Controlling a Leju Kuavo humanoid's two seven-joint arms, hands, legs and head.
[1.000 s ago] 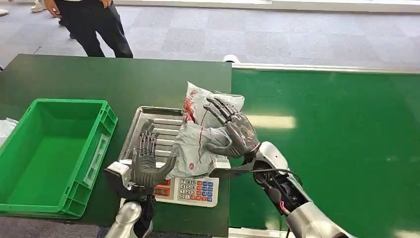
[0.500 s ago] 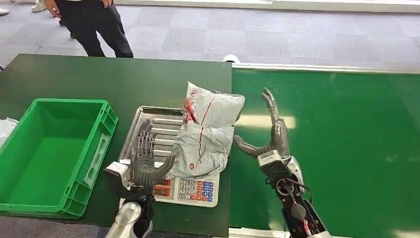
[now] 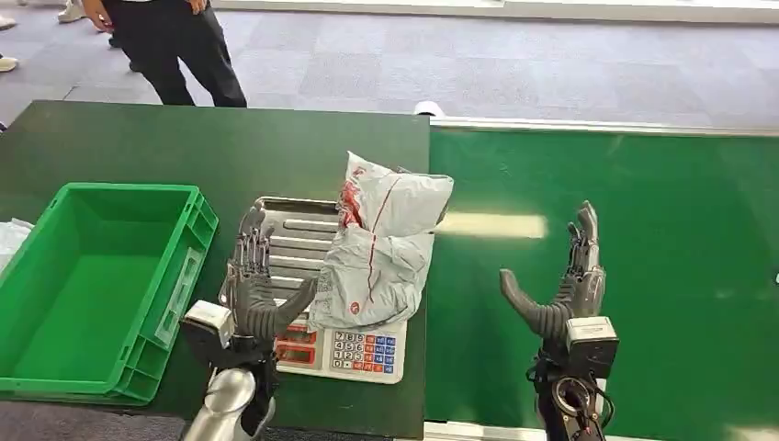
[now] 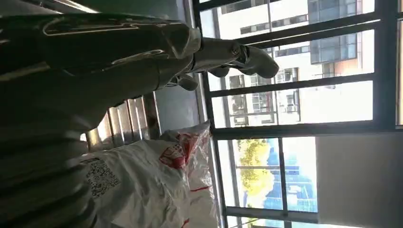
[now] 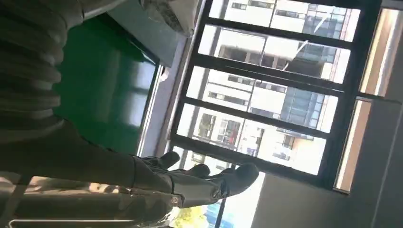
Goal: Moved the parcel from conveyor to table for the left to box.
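Parcel (image 3: 381,253) lies on the scale (image 3: 342,347), between the empty, spread left hand (image 3: 255,299) and right hand (image 3: 562,285).

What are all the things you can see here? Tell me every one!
parcel: one, grey-white plastic bag with red print, lying on the scale's metal tray, leaning over its keypad edge.
scale: one, silver ribbed tray with a coloured keypad, on the dark green table.
crate: one, bright green, nothing visible inside, on the table beside the scale.
table: one, dark green.
conveyor: one, green belt, next to the table.
person: at least two, one in dark trousers, standing beyond the table.
left hand: one, dark grey, fingers apart, beside the parcel.
right hand: one, dark grey, fingers apart, above the conveyor.
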